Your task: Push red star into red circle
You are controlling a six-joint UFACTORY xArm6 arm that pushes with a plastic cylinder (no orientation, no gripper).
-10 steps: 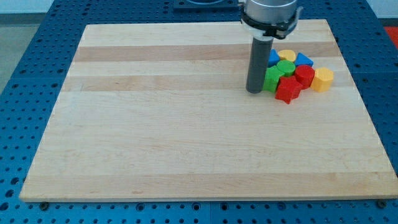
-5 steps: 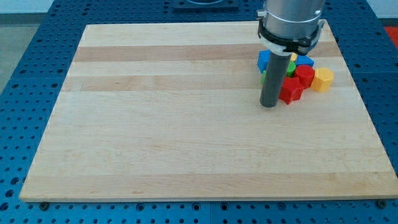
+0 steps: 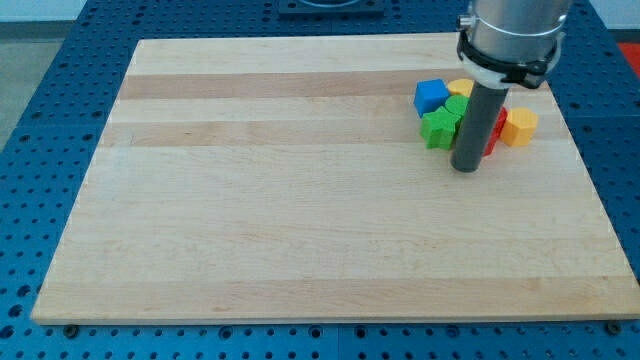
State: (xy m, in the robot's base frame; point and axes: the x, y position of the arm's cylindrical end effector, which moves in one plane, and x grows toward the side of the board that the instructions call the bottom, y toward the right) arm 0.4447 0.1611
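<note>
With my tip (image 3: 466,168) planted on the pale wooden table (image 3: 300,220) at the cluster's lower edge, just right of the green block (image 3: 437,127), its rod hides most of the red star and red circle (only a red sliver (image 3: 497,127) shows), so this plain jawless tool should nudge gently from below.

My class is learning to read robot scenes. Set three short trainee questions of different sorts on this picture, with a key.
1. True or false: my tip rests at the view's left edge of the board.
2. Which block lies furthest to the view's left? A) blue block B) orange block C) green block
3. Fill in: the rod hides most of the ____ blocks.

Key
1. False: it is at the cluster's bottom edge, on the view's right.
2. A
3. red; only a sliver shows beside the rod.
</note>
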